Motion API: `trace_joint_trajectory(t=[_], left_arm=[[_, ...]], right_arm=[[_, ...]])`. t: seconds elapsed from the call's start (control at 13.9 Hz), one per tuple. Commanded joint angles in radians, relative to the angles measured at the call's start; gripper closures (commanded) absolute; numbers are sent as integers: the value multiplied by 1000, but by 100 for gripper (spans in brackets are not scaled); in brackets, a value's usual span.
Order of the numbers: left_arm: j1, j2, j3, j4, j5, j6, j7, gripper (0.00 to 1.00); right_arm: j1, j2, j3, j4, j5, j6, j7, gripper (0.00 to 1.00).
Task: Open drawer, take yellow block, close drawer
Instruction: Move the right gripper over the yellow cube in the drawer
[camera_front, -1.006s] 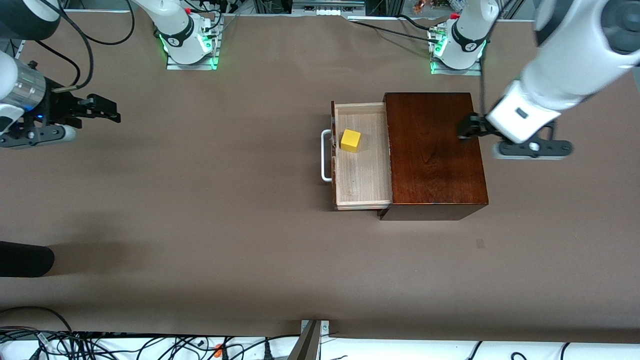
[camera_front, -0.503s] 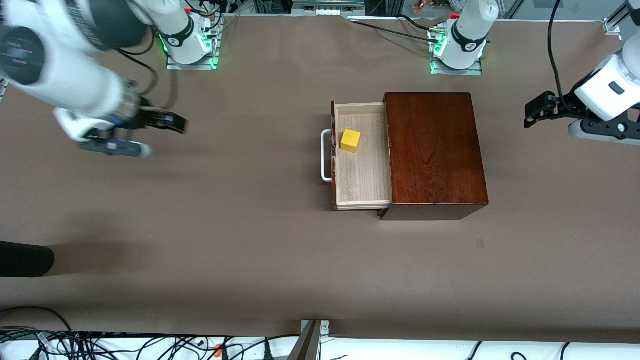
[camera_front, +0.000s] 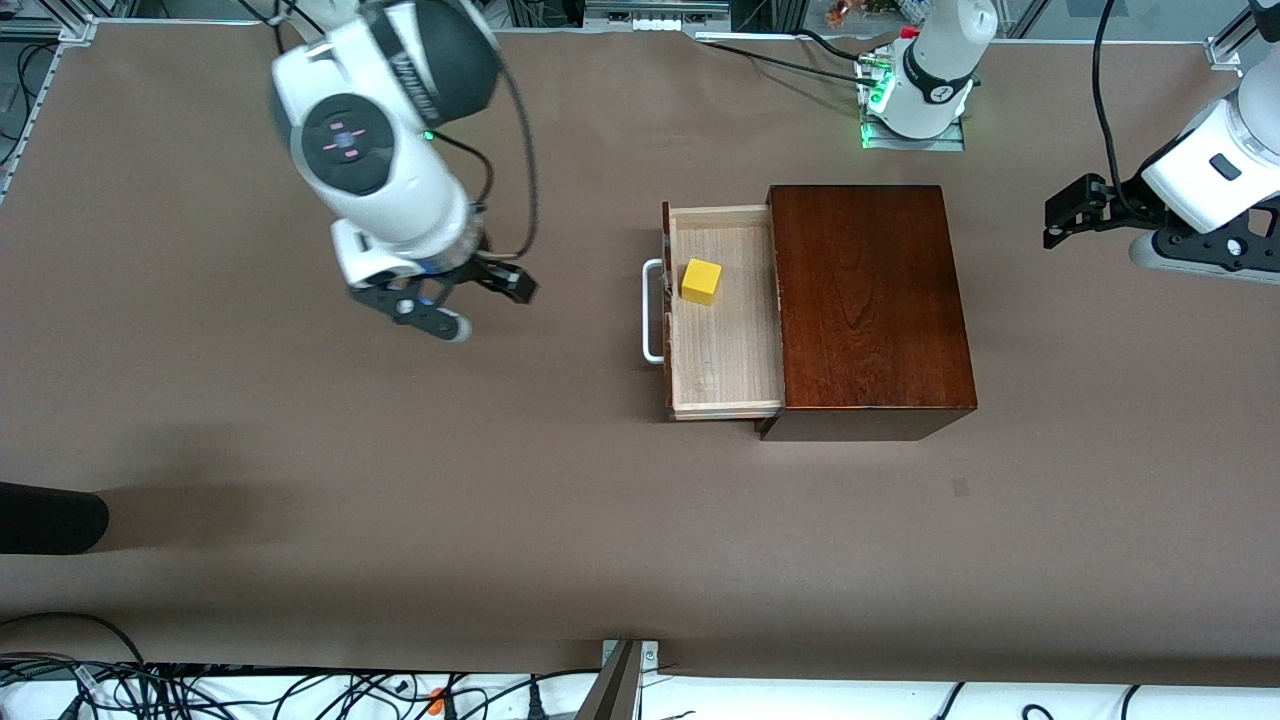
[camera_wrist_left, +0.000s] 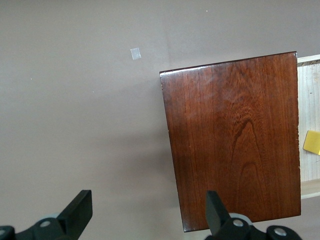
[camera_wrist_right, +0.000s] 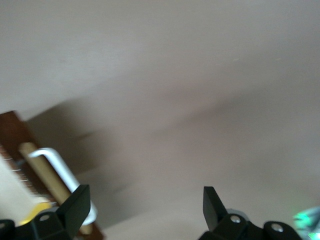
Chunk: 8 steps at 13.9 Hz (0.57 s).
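**A:** Right now, how does the right gripper (camera_front: 478, 298) stand?

**B:** Fingers spread wide, nothing between them. It hangs over bare table (camera_front: 300, 450) toward the right arm's end, well apart from the drawer (camera_front: 722, 310). In its wrist view the white handle (camera_wrist_right: 57, 170) shows near the picture's edge, with a sliver of yellow beside it.

**A:** And the left gripper (camera_front: 1062, 215)?

**B:** Spread too, empty, over the table off the left arm's end of the wooden box (camera_front: 868, 300). That arm waits.

**A:** Drawer status?

**B:** Pulled out, pale floor showing. The yellow block (camera_front: 701, 281) sits inside it, near the front panel and toward the edge farther from the front camera, touching no wall that I can see.

**A:** So which step?

**B:** My reading: opening is done, taking the block is in hand, closing is not yet done.

**A:** Next move needs?

**B:** I'd judge: carry the right gripper over the handle and panel, centre it above the block, descend with fingers straddling two faces, clear of the front panel, then close.
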Motion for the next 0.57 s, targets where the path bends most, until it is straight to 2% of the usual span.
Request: trace_joint_trajectory(t=[0.0,0.36,0.5], left_arm=[[0,-6,6,7,-20,-8,15,0],[0,-5,6,15,-20,-8,6,0],[-2,1,3,24,-18,-8,5,0]], right_arm=[[100,36,-12,47,15,82,107,0],[255,142,-14,96,1,202,322,0],[298,174,-15,100,-17,258,336,0]])
